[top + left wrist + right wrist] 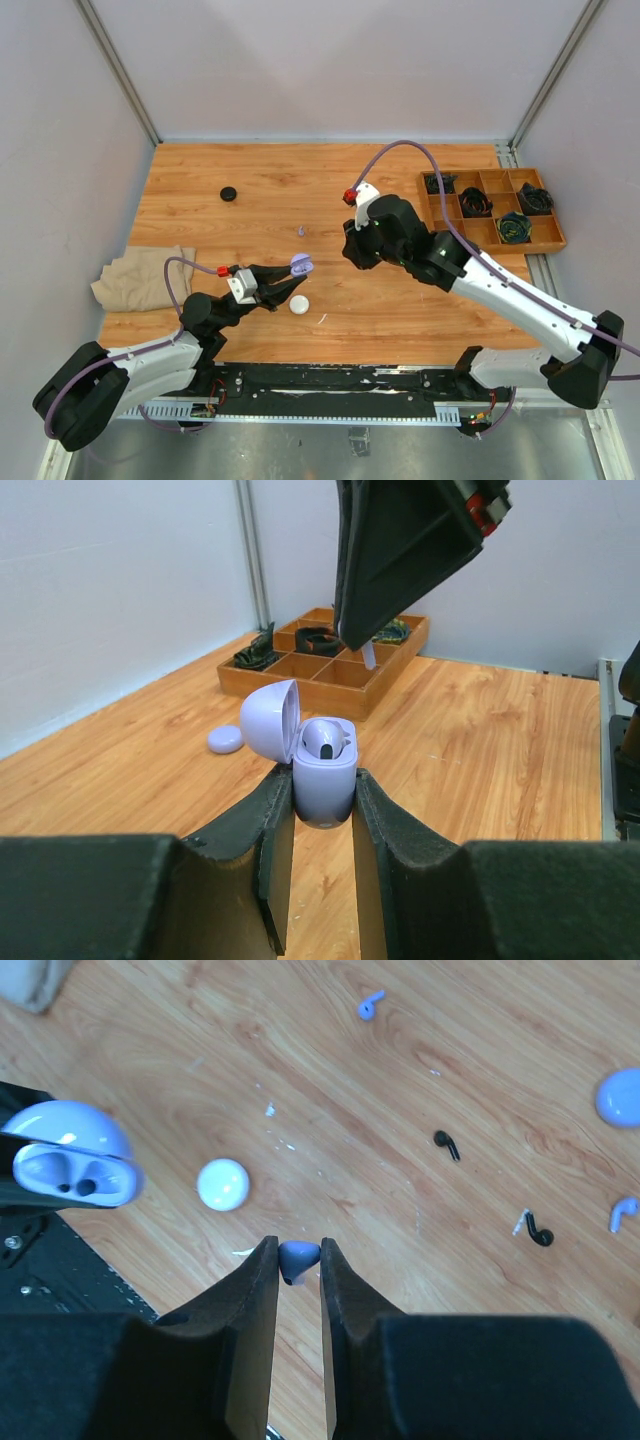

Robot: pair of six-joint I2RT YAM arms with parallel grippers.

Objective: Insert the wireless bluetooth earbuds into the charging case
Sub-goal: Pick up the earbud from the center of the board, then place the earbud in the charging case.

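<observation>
One table (pixel 400 320) bears one tray (pixel 497 182) of coiled cables and one cloth (pixel 140 278). There are four cases. The open lavender case (pixel 322 792) is clamped upright in the left gripper (pixel 322 780). The white case (pixel 222 1183), black case (pixel 229 193) and shut lavender case (pixel 620 1097) lie loose. The right gripper (pixel 297 1250) pinches one lavender earbud (pixel 298 1258) near the open case, not touching it. Four loose earbuds (pixel 447 1143) lie on the wood.

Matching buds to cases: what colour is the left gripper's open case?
The case is lavender; left wrist view.
</observation>
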